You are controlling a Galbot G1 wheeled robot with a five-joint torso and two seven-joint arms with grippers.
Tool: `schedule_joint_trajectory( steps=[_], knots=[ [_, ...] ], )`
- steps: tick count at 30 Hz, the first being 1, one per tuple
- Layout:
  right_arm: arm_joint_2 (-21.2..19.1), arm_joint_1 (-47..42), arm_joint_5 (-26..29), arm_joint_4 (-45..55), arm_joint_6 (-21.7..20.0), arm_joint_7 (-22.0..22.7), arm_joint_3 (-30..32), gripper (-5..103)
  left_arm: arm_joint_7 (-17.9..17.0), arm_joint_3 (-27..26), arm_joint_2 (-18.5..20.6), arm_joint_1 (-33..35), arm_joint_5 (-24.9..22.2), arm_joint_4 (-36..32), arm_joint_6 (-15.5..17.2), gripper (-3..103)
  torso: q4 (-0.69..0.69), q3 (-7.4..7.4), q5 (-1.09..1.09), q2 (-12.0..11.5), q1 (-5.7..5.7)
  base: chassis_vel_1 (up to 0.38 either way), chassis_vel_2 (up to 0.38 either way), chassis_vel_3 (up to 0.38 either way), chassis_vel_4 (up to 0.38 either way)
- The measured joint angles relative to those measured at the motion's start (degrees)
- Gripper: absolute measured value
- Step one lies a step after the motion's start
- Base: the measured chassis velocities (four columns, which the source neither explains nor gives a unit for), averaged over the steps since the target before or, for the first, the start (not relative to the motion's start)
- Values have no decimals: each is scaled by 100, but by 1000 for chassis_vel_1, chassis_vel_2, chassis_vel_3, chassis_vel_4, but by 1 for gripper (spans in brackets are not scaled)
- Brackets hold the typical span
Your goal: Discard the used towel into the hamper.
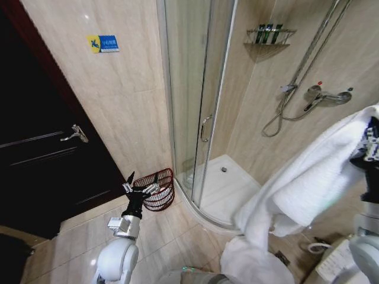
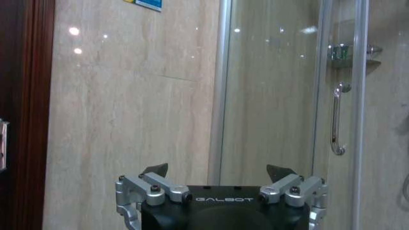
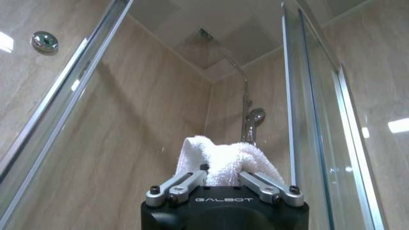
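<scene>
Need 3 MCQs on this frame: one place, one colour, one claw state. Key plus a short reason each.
1. Where does the hamper stand?
A. inside the shower stall
B. on the floor by the wall, beside the shower's glass door
C. hung on the dark door

2. What colour is the towel?
A. white
B. blue
C. grey

3. What is the state of the right claw?
A. open and empty
B. shut on the towel
C. shut on the shower hose

Key: B, A, B.
1-B: the head view shows the dark red wire basket on the tiles at the wall, next to the curved glass door.
2-A: the cloth draped at the right is white.
3-B: the right wrist view shows white terry pinched between the fingers. The left claw is open, near the hamper.
</scene>
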Motion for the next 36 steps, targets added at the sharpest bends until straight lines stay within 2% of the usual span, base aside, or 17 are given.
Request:
schedule_joint_trajectory(
  steps=[26, 36],
  knots=[
    [69, 25, 82, -8, 14, -51, -15, 5, 0, 0, 0, 0, 0, 0, 0, 100, 1, 0, 0, 0, 0, 7, 7, 6, 10],
    [58, 108, 188, -8, 246, 24, 17, 5, 0, 0, 0, 0, 0, 0, 0, 100, 0, 1, 0, 0, 0, 19, 20, 23, 15]
  ],
)
